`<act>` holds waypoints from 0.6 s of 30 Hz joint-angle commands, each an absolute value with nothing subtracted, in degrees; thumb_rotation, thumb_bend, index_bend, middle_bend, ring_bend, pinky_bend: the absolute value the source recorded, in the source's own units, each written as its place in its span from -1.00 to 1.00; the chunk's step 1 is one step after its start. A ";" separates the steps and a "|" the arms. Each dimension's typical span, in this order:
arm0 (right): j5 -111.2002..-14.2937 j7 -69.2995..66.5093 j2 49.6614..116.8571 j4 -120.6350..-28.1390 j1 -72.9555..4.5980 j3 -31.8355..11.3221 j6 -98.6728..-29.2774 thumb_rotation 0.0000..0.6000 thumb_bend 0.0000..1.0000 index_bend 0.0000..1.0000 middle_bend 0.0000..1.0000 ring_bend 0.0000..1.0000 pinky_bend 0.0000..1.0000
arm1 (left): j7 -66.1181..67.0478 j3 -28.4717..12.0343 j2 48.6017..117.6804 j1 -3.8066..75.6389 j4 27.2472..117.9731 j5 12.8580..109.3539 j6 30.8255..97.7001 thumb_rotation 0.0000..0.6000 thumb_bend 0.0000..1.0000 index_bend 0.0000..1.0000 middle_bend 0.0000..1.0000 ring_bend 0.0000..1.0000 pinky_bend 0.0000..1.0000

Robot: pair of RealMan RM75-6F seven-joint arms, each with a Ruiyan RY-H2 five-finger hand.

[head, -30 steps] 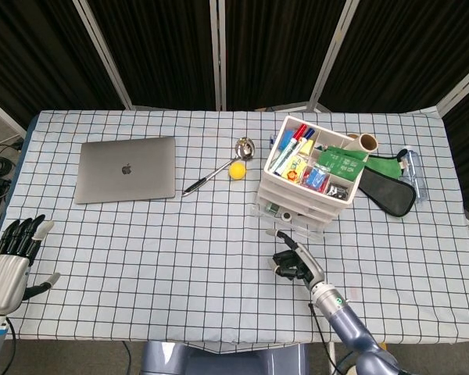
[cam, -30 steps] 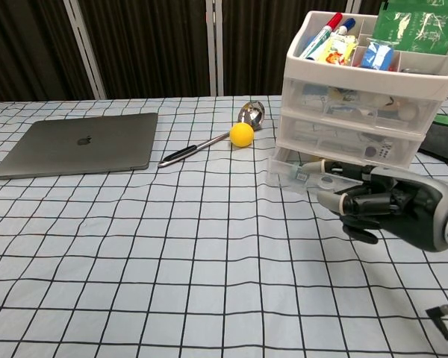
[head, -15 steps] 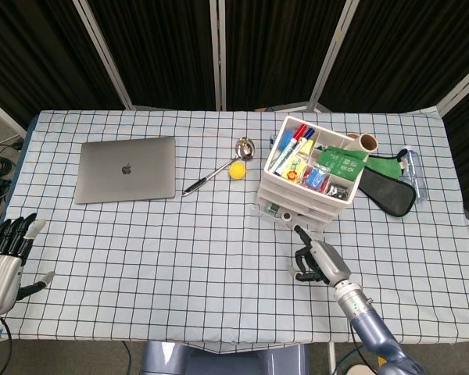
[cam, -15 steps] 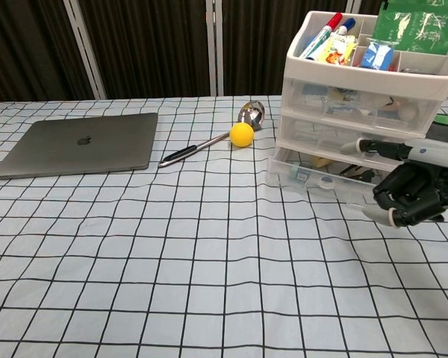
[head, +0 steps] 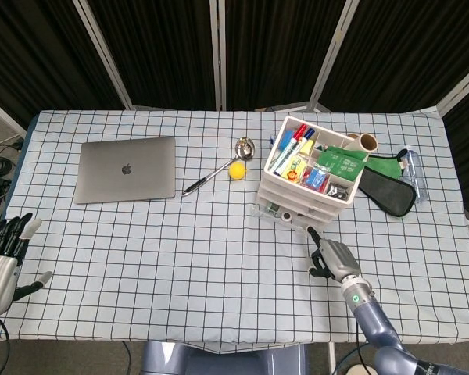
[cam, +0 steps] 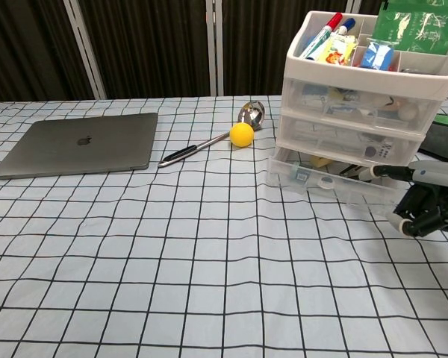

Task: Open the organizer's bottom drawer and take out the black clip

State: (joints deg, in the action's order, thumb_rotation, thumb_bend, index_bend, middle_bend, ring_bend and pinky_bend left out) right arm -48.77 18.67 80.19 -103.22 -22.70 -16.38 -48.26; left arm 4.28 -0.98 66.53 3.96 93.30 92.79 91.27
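The white three-drawer organizer (head: 306, 178) (cam: 362, 97) stands right of the table's middle, its top tray full of pens and packets. Its clear bottom drawer (head: 284, 216) (cam: 325, 179) is pulled partway out toward me. A small dark item (cam: 351, 171), perhaps the black clip, shows inside the drawer. My right hand (head: 333, 258) (cam: 431, 203) hovers at the drawer's right front corner. Most of its fingers are curled in and one reaches out to the drawer's edge; it holds nothing. My left hand (head: 1, 262) hangs off the table's near left corner, fingers spread, empty.
A closed grey laptop (head: 126, 169) (cam: 78, 143) lies at the left. A metal ladle (head: 221, 165) (cam: 209, 142) and a yellow ball (head: 237, 170) (cam: 242, 133) lie left of the organizer. A black pouch (head: 386, 191) and a green item (head: 384, 165) lie to its right.
My right hand has slid right, from in front of the drawer to its right corner. The drawer front is now uncovered. The left hand has hardly moved.
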 commanded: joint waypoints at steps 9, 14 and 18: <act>-42.53 19.27 83.21 -100.78 -27.16 -15.02 -51.21 1.00 0.06 -0.70 0.71 0.88 0.72 | 4.35 -0.88 66.49 3.98 93.33 93.10 91.15 1.00 -0.65 -1.00 -1.00 -1.00 -1.00; -41.76 18.42 83.69 -100.48 -27.96 -14.30 -51.33 1.00 0.07 -0.42 0.71 0.88 0.72 | 4.40 -0.87 66.49 4.02 93.36 93.10 91.01 1.00 -0.65 -1.00 -1.00 -1.00 -1.00; -42.66 17.78 84.21 -100.85 -28.13 -13.63 -52.46 1.00 0.08 -0.23 0.71 0.88 0.72 | 4.39 -0.87 66.47 4.06 93.37 93.11 90.89 1.00 -0.65 -1.00 -1.00 -1.00 -1.00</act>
